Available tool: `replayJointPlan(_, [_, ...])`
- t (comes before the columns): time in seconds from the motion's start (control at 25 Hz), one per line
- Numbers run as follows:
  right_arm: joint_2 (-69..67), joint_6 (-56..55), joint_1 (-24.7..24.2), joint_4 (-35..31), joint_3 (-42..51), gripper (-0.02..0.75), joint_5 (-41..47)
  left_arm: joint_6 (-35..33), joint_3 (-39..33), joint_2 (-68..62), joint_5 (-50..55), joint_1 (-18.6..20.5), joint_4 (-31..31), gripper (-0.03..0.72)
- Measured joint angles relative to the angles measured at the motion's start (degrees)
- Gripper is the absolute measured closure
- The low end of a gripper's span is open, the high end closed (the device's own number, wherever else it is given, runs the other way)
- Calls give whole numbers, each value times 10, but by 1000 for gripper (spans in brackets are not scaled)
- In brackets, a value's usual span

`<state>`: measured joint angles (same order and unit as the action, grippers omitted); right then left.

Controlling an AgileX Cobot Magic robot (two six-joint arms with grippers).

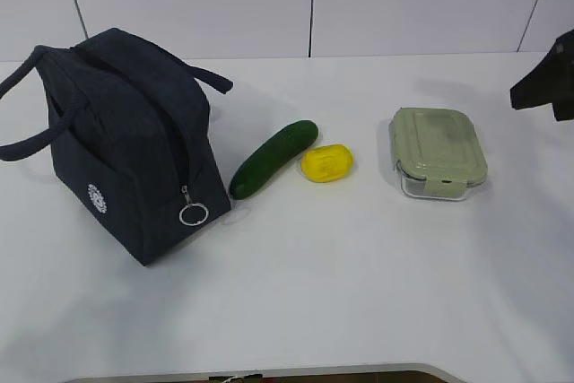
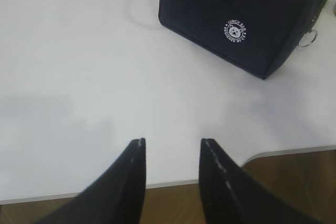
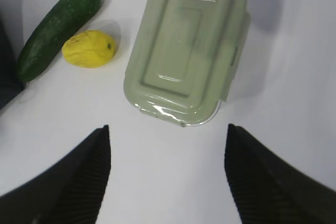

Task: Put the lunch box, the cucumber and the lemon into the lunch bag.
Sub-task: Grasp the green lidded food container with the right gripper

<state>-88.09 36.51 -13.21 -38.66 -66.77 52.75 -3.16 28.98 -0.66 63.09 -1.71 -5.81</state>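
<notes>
Matte black tapered jaws; ribbed inner faces, possibly rubber-lined.

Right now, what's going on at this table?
Nothing is being held yet. The lunch bag stands unzipped, with the cucumber, lemon and lunch box lying in a row beside it. The right gripper hovers open just short of the lunch box; the left gripper, open too, hangs short of the bag.

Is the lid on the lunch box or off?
On. The sage-green lid covers the whole top of the lunch box, its side clips folded down, in both the exterior and right wrist views.
</notes>
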Motion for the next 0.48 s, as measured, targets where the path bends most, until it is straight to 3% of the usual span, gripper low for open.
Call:
replayJointPlan(0.16, [-50, 41, -25, -37, -17, 202, 18, 0, 0, 0, 0, 0, 0, 446])
replayJointPlan(0.48, [-135, 109, -30, -82, -38, 202, 35, 0, 0, 0, 0, 0, 0, 446])
